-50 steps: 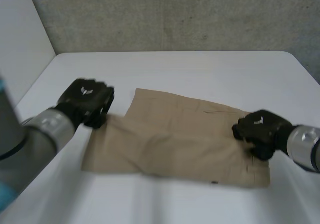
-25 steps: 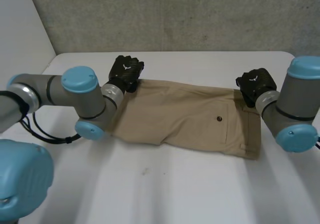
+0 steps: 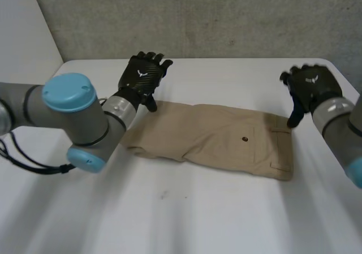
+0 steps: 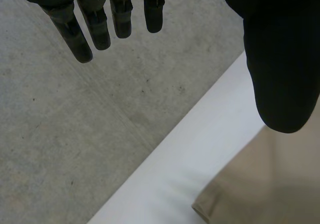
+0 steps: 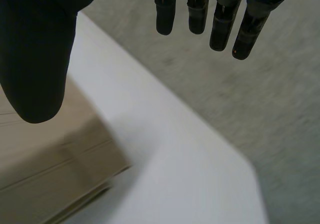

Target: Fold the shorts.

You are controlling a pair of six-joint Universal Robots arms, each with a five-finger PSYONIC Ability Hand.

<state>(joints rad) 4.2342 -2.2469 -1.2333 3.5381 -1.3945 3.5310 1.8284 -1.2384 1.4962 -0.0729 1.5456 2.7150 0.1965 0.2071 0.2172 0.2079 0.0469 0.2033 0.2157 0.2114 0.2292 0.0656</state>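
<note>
The tan shorts (image 3: 215,141) lie flat on the white worktop (image 3: 198,220), stretched lengthwise between the two arms. A pocket with a dark button (image 3: 245,139) faces up, toward the end nearer the right arm.

The left robot hand (image 3: 144,76) is at the shorts' far corner on the left arm's side. Its fingers (image 3: 155,59) are straight and spread wide, pointing away toward the grey concrete wall (image 3: 198,16), and it holds nothing. In the head view its thumb reaches down to the shorts' far edge; whether it touches the cloth cannot be told. In the left wrist view, the left robot hand (image 4: 280,59) is wide open. The corner of the shorts (image 4: 250,184) shows below the thumb, with a strip of bare worktop (image 4: 200,149) between the cloth and the concrete.

The right robot hand (image 3: 308,87) is at the shorts' other end, just past the far corner on the right arm's side. It is also wide open and empty, with its fingers fanned out toward the wall. In the right wrist view, the right robot hand (image 5: 35,59) has its thumb over the shorts (image 5: 40,159). The cloth's layered edge lies below the thumb. Its straight fingers (image 5: 200,9) point beyond the worktop (image 5: 175,159) edge.
</note>
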